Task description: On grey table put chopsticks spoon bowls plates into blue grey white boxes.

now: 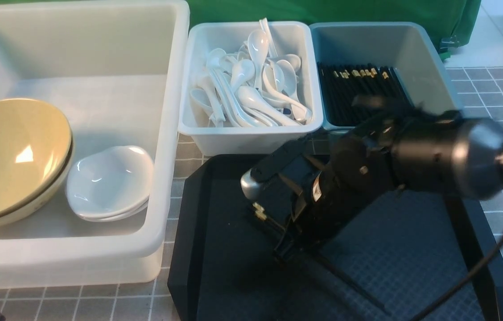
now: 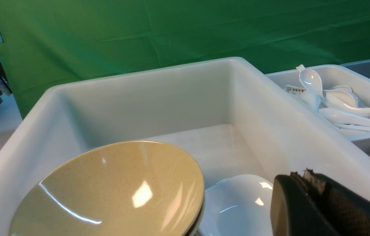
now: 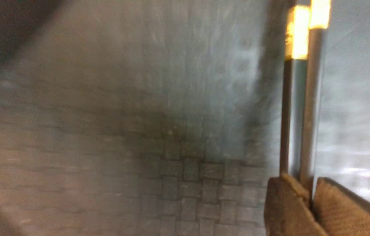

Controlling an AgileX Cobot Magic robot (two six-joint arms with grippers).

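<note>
Chopsticks [image 3: 311,98] stretch over black tray [image 1: 216,249], clamped in right tool [image 3: 306,186]; left tool [image 2: 304,178] closed.

I am looking into what appears to be a robot test lab, not a real kitchen: a green cloth backdrop [image 2: 185,39] is hanging behind a grey gridded surface [image 1: 492,84]. Tableware is lying sorted by kind in plain plastic tubs [image 1: 171,133] beside a black tray [image 1: 198,249], like a staged trial.

Three boxes [image 1: 175,89], one tray [image 1: 216,276]. Two bowls [image 1: 10,151] stacked, plates [image 1: 109,180] two at least, spoons [image 1: 251,96] uncountable, chopsticks [image 1: 354,93] many, plus two on their own.
</note>
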